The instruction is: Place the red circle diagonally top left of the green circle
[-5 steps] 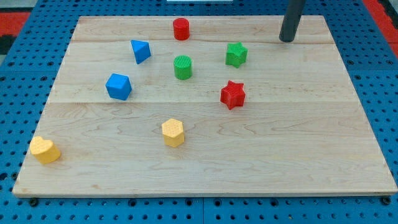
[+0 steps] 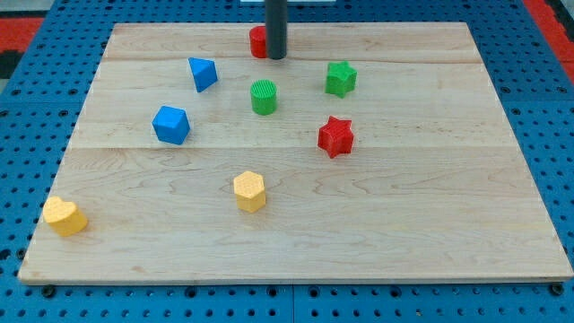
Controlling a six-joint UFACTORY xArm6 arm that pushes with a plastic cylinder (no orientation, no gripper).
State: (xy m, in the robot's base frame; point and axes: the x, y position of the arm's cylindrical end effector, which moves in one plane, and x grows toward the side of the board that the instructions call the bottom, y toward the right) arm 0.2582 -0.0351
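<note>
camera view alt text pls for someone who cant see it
My tip sits at the right edge of the red circle, near the wooden board's top edge, above the green circle. Blue, green, red and yellow blocks are scattered over the rest of the board.

Pale wood board [image 2: 404,224] with visible grain, on a blue pegboard [image 2: 556,135] dotted with holes, with red patches at the view's top corners. My tip [image 2: 276,57] is dark grey, nearly black. Red circle [image 2: 256,41] and red star [image 2: 335,136]. Green circle [image 2: 264,97], ridged with fine stripes, and green star [image 2: 341,79]. Blue triangle [image 2: 203,74] and blue cube [image 2: 170,125]. Yellow hexagon [image 2: 249,191]; another yellow block [image 2: 65,216]
</note>
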